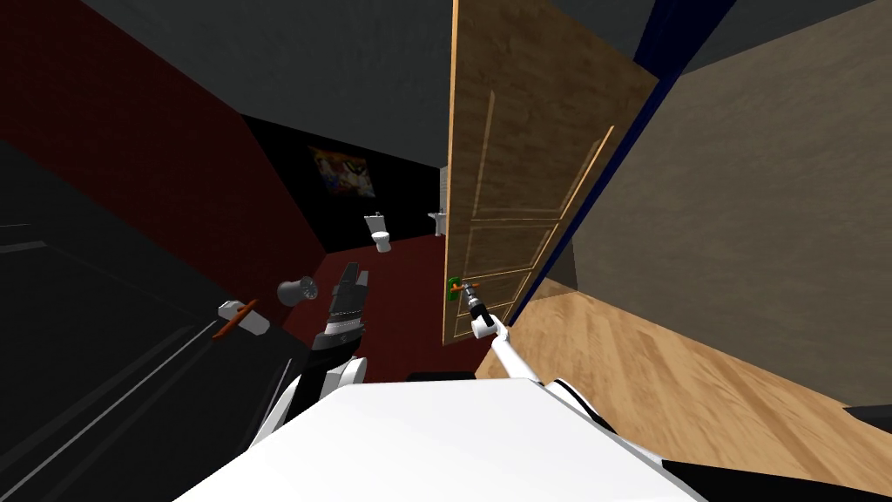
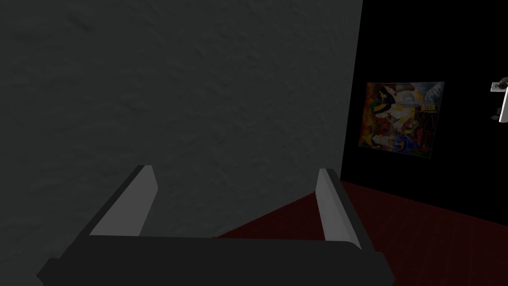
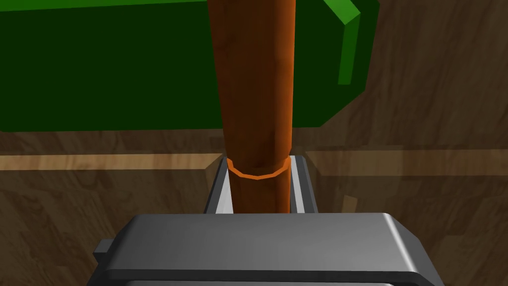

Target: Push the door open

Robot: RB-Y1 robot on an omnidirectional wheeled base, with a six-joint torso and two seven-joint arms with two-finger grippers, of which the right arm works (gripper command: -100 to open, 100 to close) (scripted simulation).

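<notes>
So the right gripper (image 3: 260,164) has its two fingers (image 3: 300,178) squeezed tight on the orange-brown lever handle (image 3: 255,99), which sticks out of a green plate (image 3: 99,64) on the wooden door (image 1: 523,174). In the head view the door stands partly open at the end of that stretched-out arm, with a dark red floor (image 1: 409,322), a white toilet (image 1: 381,234) and a colourful painting (image 1: 344,172) past its edge. The left gripper (image 2: 235,171) hangs off to the left with fingers spread wide and nothing between them.
</notes>
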